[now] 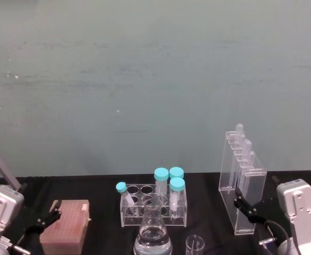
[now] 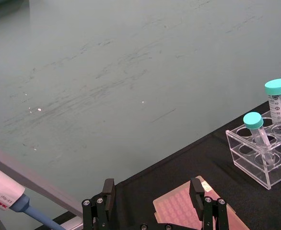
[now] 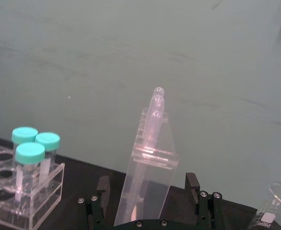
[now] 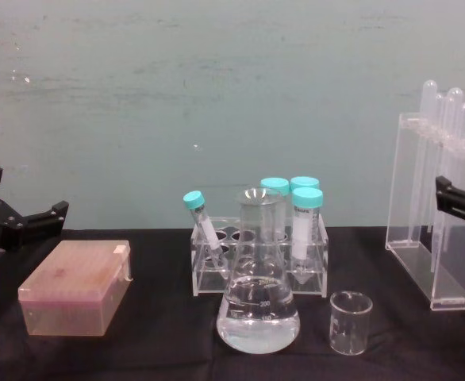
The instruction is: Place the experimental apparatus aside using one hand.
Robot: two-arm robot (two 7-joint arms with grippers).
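Pre-grasp: right gripper (image 3: 147, 183) wide open in front of rack (image 3: 149, 160), right edge of surface (image 1: 100, 194). Next: move right gripper, still empty. Left gripper (image 2: 152, 188) idle, open, left edge.

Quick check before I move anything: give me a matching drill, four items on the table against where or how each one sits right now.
Column 1
1. conical flask
2. small beaker
3. tall acrylic tube rack
4. pink tip box

Column 2
A. far left, by the open left gripper
B. part filled with clear liquid
C. beyond the open fingers of the right gripper
D. empty, just right of the flask

Pairs: 1-B, 2-D, 3-C, 4-A.
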